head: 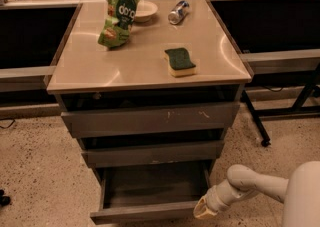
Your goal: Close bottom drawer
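The bottom drawer [150,213] of a grey metal cabinet stands pulled out, its plain flat front at the lower edge of the camera view and its dark inside showing. My gripper [203,209] is at the end of a white arm reaching in from the lower right. It sits at the right end of the drawer front, touching or very close to it. The two drawers above, the widest front [150,119] with pale scratches and the mid-width front [152,154], stand slightly out.
On the beige cabinet top [90,66] lie a green chip bag [118,15], a white bowl [143,10], a metal can [178,12] and a green-and-yellow sponge [180,61]. Dark tables flank the cabinet. A black table leg [255,121] stands at the right. Speckled floor lies around.
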You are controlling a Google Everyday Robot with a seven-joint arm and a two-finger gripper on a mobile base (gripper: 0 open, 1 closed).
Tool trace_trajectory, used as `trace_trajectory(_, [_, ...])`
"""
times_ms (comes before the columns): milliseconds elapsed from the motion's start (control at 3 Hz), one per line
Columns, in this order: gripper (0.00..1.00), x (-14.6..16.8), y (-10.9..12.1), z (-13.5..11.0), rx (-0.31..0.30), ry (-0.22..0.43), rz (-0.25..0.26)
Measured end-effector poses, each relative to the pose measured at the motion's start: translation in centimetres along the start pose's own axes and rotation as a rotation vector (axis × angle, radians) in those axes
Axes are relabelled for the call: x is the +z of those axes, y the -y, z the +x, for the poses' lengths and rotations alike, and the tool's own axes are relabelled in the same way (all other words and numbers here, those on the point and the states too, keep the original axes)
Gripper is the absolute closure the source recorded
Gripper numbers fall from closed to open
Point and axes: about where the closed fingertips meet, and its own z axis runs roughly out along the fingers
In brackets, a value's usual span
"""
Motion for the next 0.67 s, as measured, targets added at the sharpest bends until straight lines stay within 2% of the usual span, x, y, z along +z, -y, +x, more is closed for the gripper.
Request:
trace_trajectory(333, [1.0,0.0,0.0,0.0,0.0,0.0,0.0])
trace_trajectory(667, [1.0,0.79,0.74,0.43,-0.028,-0.015,0.009])
